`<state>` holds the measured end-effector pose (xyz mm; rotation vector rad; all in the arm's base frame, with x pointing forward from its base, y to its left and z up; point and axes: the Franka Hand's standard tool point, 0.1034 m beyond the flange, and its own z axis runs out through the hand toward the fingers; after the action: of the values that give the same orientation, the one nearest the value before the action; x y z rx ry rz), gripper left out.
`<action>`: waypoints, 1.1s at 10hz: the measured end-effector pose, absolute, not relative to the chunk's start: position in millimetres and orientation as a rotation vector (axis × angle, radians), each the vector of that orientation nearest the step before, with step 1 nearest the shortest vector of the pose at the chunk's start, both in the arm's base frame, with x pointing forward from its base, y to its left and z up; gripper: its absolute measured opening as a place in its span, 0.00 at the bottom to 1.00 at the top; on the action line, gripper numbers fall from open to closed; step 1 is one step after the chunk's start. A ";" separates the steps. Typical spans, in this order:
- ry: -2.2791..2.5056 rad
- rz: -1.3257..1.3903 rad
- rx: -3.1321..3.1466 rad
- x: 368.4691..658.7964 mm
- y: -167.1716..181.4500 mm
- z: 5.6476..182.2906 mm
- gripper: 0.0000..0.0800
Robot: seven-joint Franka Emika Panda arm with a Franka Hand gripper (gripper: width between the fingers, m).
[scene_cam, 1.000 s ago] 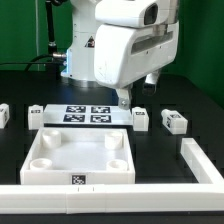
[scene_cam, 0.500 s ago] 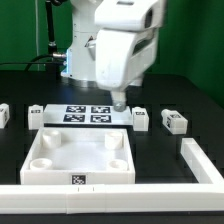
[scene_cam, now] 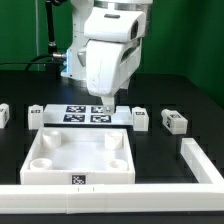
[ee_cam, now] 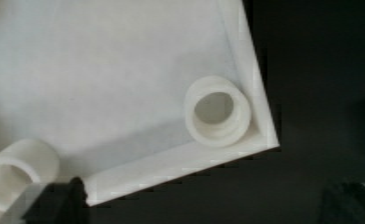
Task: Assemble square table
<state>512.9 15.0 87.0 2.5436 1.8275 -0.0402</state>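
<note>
**Square table slab and open pincer over its far corner**

The square table slab point(scene_cam: 78, 157) lies rim-up on the dark surface point(scene_cam: 190, 98), with a tag on its near wall and round sockets point(ee_cam: 220, 108) at its corners. The marker board point(scene_cam: 85, 112) lies flat just beyond the slab's far edge. The pincer point(scene_cam: 106, 104) hangs above the slab's far corner on the exterior view's right, short of that board. In the wrist view one dark finger point(ee_cam: 54, 200) stands well out to the side, above a corner of the slab. The jaws are spread wide and grip nothing.

A leg point(scene_cam: 36, 116) sits just beyond the slab's far corner on the exterior view's left, and a second leg point(scene_cam: 3, 113) lies farther out on that side. A third leg point(scene_cam: 140, 118) and a fourth leg point(scene_cam: 174, 122) lie beyond the slab's far corner on the exterior view's right. The white fence point(scene_cam: 100, 194) runs along the slab's near side and turns up past its side on the exterior view's right.
</note>
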 end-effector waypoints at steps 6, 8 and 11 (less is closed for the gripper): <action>2.107 0.048 2.283 484.9 -16.6 47.6 0.81; 2.110 0.055 2.279 483.7 -17.7 42.4 0.81; 2.117 0.040 2.303 477.8 -20.6 13.8 0.81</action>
<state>477.8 -20.6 13.8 2.3031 2.1170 0.0401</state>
